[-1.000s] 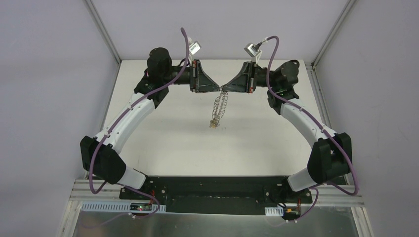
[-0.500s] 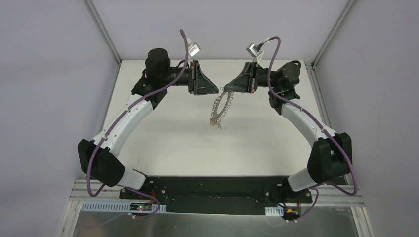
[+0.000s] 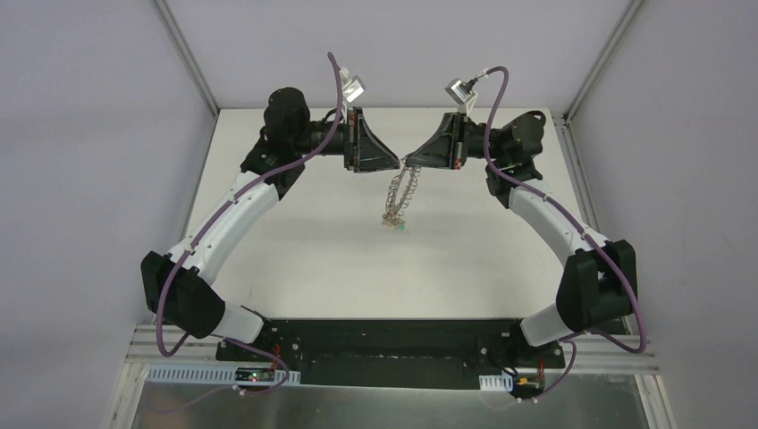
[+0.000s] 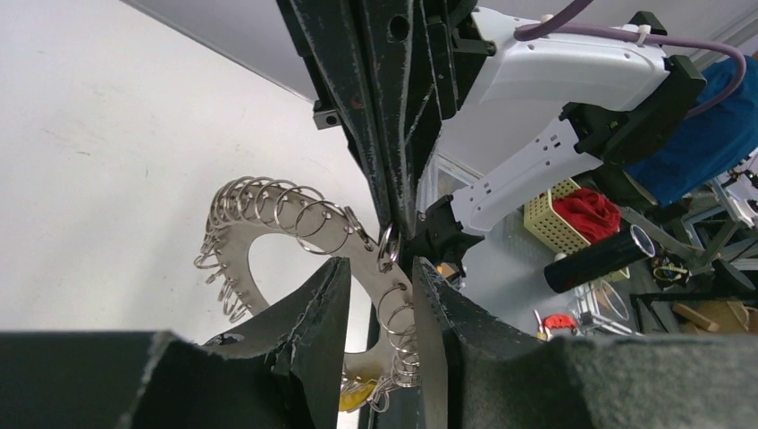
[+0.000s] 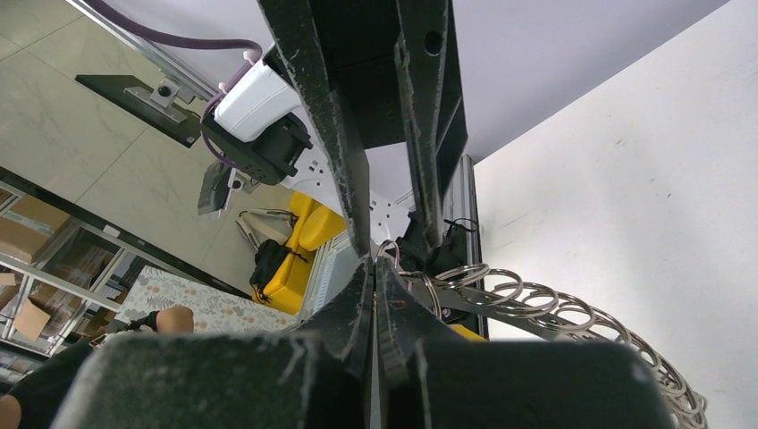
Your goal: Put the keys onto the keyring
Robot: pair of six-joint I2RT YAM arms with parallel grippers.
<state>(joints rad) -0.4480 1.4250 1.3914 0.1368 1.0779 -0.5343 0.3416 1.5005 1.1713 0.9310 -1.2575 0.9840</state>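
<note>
The keyring (image 3: 400, 191) hangs as a limp grey loop fringed with wire rings from my right gripper (image 3: 412, 162), above the table's far middle. The right gripper (image 5: 374, 261) is shut on the top of the keyring (image 5: 536, 311). My left gripper (image 3: 396, 164) is open, its tips nearly touching the right one's. In the left wrist view its fingers (image 4: 322, 304) stand either side of the keyring (image 4: 268, 234) without pinching it. A yellow-orange key (image 4: 359, 391) and a green key (image 3: 405, 229) dangle at the loop's bottom end. I cannot make out the black key.
The white table (image 3: 295, 250) has grey walls on three sides, with metal rails at its corners. Both arm bases sit on the black plate (image 3: 384, 344) at the near edge. Shelves and clutter show beyond the table in the left wrist view.
My left gripper drew back to the left half a second ago and has come back close to the right one. The hanging keyring swung and spread, then narrowed again; the green key now shows.
</note>
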